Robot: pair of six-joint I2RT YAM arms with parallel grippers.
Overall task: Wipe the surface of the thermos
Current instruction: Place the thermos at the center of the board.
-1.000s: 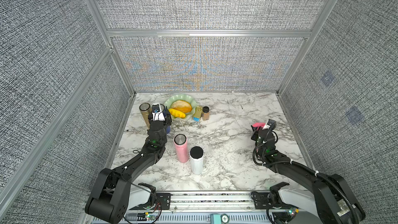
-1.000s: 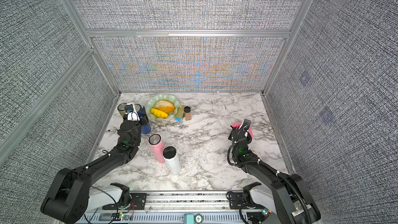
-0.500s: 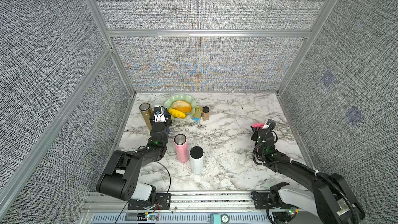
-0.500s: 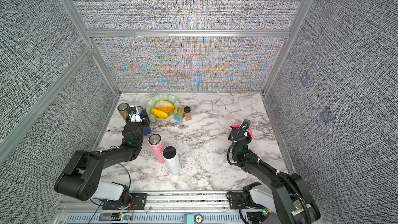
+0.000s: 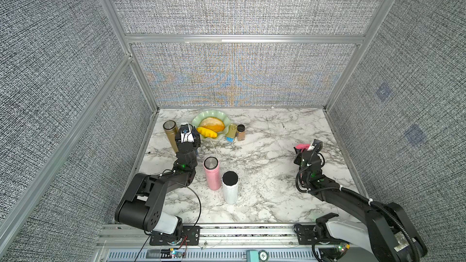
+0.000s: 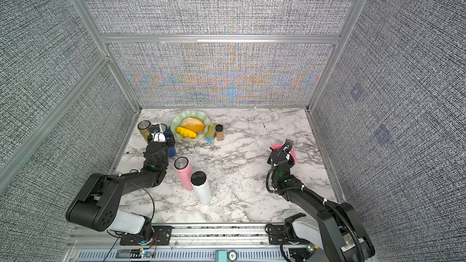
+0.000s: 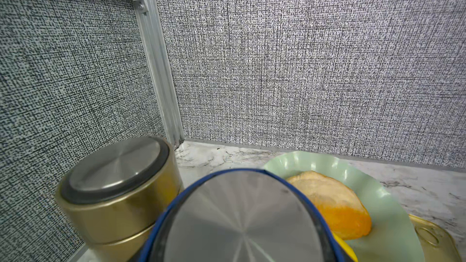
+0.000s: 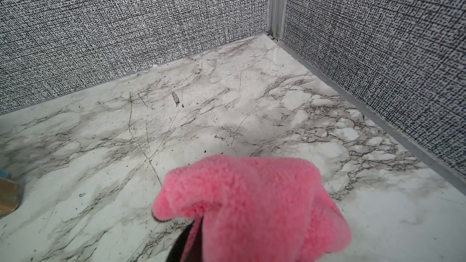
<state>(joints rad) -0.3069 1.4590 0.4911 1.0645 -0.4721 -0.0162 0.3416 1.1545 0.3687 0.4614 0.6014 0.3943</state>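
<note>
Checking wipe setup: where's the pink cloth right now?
Right side of the table in both top views: the pink cloth is clamped in the right gripper, far across from the pink thermos.

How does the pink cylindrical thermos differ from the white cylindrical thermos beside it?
The pink cylindrical thermos has a bare silver metal lid; the white cylindrical thermos has a black lid. The pink one stands farther back, nearer the wavy green plate; the white one stands nearer the aluminium front rail. Both stand upright and closed, close together.
</note>
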